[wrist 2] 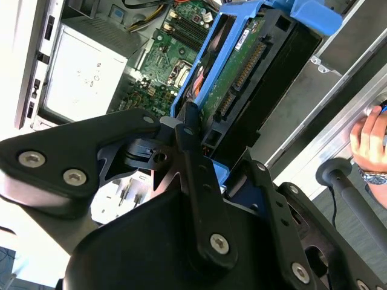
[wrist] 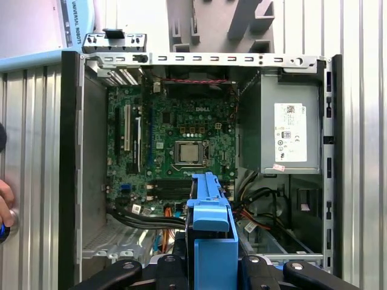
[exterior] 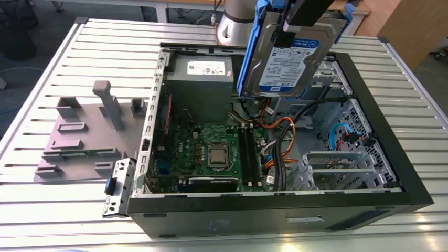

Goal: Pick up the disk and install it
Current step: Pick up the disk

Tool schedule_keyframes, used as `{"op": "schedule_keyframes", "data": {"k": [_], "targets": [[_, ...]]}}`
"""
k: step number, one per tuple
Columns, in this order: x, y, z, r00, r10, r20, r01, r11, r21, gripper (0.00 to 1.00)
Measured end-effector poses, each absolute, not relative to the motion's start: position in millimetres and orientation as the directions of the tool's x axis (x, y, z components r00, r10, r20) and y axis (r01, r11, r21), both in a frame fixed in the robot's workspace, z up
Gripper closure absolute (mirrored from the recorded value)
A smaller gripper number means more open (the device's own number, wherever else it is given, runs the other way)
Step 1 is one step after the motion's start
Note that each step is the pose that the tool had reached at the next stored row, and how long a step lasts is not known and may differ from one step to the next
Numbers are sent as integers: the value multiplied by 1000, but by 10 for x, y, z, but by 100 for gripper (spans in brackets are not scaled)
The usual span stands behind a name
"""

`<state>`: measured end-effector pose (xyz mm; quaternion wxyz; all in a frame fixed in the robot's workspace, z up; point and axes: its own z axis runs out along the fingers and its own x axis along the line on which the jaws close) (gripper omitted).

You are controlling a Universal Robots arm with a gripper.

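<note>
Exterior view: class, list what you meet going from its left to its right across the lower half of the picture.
Grey moulded fixture → loose metal bracket → green motherboard → cable bundle → metal drive cage → black case wall.

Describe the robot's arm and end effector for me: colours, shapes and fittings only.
In the exterior view the arm is a smooth, silver-grey cylinder. The end effector is matte black. In the second wrist view it is built of flat, round-ended link plates and slim, bar-like fingers, fastened with silver round-headed screws.
</note>
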<state>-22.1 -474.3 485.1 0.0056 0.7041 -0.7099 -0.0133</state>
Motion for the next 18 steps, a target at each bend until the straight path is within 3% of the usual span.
{"op": "schedule_keyframes", "data": {"k": [8,10,18], "targets": [[-221,-4763,4851,-8,-1000,-11,-1000,8,27,64],[-221,-5115,4849,-8,-1000,-8,-1000,8,27,64],[-221,-5129,4850,-8,-1000,-7,-1000,8,27,64]]}}
